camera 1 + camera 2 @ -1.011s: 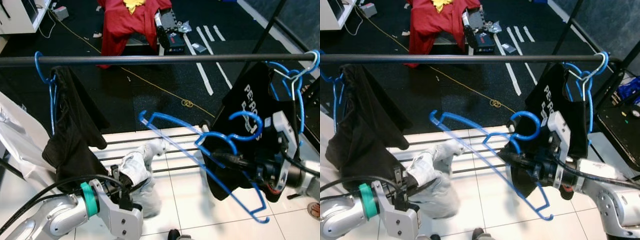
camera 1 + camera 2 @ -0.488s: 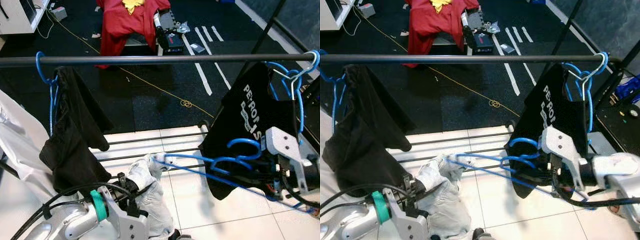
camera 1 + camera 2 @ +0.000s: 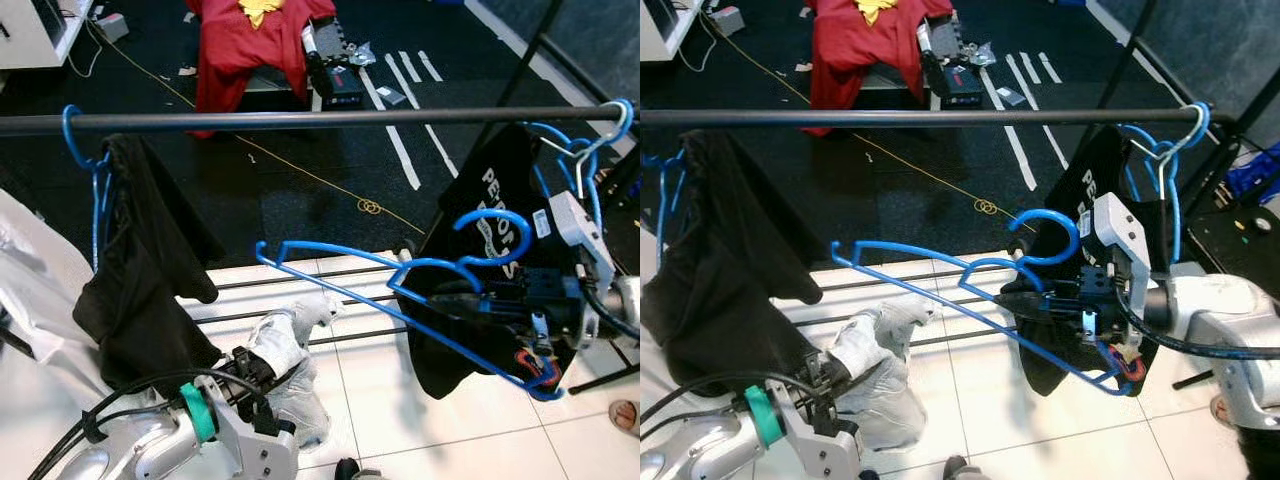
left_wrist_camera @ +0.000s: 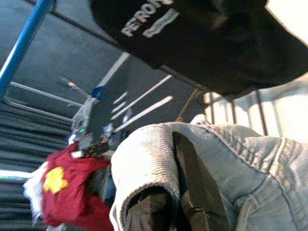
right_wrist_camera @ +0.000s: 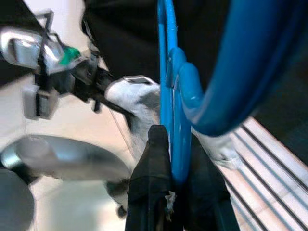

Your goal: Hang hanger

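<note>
White tile meets black mat under a dark round rail [image 3: 300, 120]. Right gripper [image 3: 1025, 297] is clamped on a blue plastic hanger [image 3: 400, 290], empty, tilted, hook up, below the rail. Left gripper [image 4: 178, 192] is pinched on pale ribbed denim [image 3: 285, 345], low. Black tee [image 3: 500, 230] hangs right, black garment [image 3: 140, 260] left; mid-rail span bare.

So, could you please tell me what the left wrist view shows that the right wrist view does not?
Left wrist view: the left gripper, fingers shut on the pale denim garment, and a red garment over a low stand in the background. Right wrist view: the right gripper shut on the blue hanger, with the left arm beyond. Both: the denim garment.
</note>
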Motion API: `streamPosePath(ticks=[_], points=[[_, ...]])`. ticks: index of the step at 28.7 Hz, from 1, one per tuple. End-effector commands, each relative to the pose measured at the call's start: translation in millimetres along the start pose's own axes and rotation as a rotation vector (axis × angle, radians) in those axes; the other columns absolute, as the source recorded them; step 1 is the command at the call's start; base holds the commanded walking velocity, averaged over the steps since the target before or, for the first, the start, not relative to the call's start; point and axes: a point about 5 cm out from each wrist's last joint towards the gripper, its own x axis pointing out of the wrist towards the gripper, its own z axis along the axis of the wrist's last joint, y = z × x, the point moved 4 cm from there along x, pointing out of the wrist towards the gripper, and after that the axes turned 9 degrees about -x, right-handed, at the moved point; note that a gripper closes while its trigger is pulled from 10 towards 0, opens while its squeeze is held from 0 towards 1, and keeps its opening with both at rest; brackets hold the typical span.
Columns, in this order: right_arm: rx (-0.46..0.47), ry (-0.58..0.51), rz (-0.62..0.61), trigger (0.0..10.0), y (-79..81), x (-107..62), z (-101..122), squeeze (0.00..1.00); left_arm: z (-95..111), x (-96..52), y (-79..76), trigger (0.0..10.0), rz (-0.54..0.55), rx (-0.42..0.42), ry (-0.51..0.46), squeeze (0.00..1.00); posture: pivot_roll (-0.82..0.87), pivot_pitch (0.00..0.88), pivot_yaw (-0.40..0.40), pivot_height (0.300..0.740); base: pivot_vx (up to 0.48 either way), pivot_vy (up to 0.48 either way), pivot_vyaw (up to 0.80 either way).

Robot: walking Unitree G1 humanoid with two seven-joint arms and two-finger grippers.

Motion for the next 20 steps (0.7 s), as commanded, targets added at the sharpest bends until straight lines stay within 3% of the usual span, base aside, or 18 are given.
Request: streamPosePath(ticks=[1, 4, 7, 11, 12, 15, 19, 20], points=[[0.04, 0.002, 0.026, 10.0, 6.6, 3.3, -6.9, 0.0, 4.3, 0.2, 4.5, 10.0, 0.047, 0.024, -0.022, 0.0, -0.09, 0.179, 0.012, 0.74, 0.0, 0.0, 0.0], [0.112, 0.01, 0.051, 10.0, 16.5, 10.4, -25.2, 0.0, 2.8, 2.1, 18.8, 10.0, 0.171, 0.093, -0.009, 0.0, -0.09, 0.18, 0.012, 0.74, 0.0, 0.0, 0.0], [0.133, 0.012, 0.052, 10.0, 17.6, 10.2, -28.9, 0.0, 0.5, 2.1, 23.9, 10.0, 0.212, 0.122, 0.004, 0.0, -0.08, 0.182, 0.008, 0.74, 0.0, 0.0, 0.0], [0.13, -0.005, -0.018, 10.0, 4.1, 1.4, -22.4, 0.0, -5.0, 1.4, 29.0, 10.0, 0.263, 0.154, 0.026, 0.0, -0.09, 0.183, 0.008, 0.74, 0.0, 0.0, 0.0], [0.141, -0.057, -0.067, 10.0, -4.2, -0.2, -13.7, 0.0, -4.8, 2.4, 28.7, 10.0, 0.267, 0.15, 0.025, 0.0, -0.09, 0.183, 0.008, 0.74, 0.0, 0.0, 0.0], [0.18, -0.141, -0.112, 10.0, -10.1, 1.8, -2.9, 0.0, -4.0, 4.0, 28.2, 10.0, 0.275, 0.144, 0.02, 0.0, -0.1, 0.181, 0.009, 0.74, 0.0, 0.0, 0.0], [0.234, -0.203, -0.123, 10.0, -5.9, 11.9, -1.9, 0.0, -2.9, 5.9, 29.6, 10.0, 0.291, 0.14, 0.014, 0.0, -0.1, 0.181, 0.008, 0.74, 0.0, 0.0, 0.0], [0.291, -0.255, -0.128, 10.0, -1.6, 20.7, -3.3, 0.0, -1.8, 7.2, 31.5, 10.0, 0.308, 0.146, 0.01, 0.0, -0.09, 0.18, 0.01, 0.74, 0.0, 0.0, 0.0]])
